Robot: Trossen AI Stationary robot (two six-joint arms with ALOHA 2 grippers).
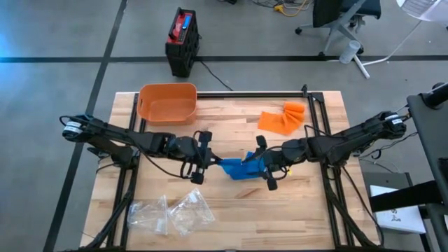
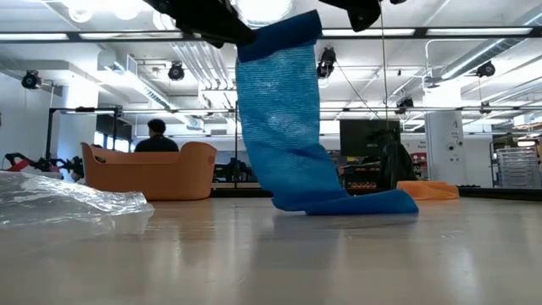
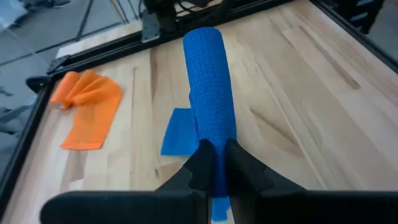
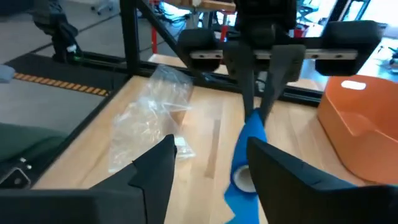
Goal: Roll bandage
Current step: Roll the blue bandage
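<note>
**Blue bandage held up at mid-table between the two arms**

The wooden table [image 1: 231, 203] stands on a grey concrete floor crossed by dark lines. A black and red case [image 1: 183, 40] sits on the floor beyond the far edge, with an office chair [image 1: 343, 24] farther off toward the far right. On the table, an orange bin [image 1: 167, 102] stands at the far left corner, an orange cloth [image 1: 282, 117] lies near the far right edge, and crumpled clear plastic bags [image 1: 171, 213] lie by the near left edge.

The blue bandage [image 1: 238, 168] is at the middle of the table. The left gripper [image 1: 199, 158] is closed tight on one end of it, the fingers [image 3: 200, 163] pinching the fabric. The right gripper [image 1: 266, 165] meets the bandage from the other side with its fingers [image 4: 158, 171] standing wide apart; the right wrist view shows a rolled end of the bandage low between them, but whether they touch it cannot be told.

The low view alone shows the bandage hanging as a tall band from the grippers above, its lower end lying folded on the tabletop. It also shows the room: ceiling lights, ducts, racks, and a person [image 2: 157, 135] seated behind the bin. The left wrist view shows the bandage's netted weave and a flat blue flap on the wood beside it. The right wrist view looks back at the left gripper and the bags.
</note>
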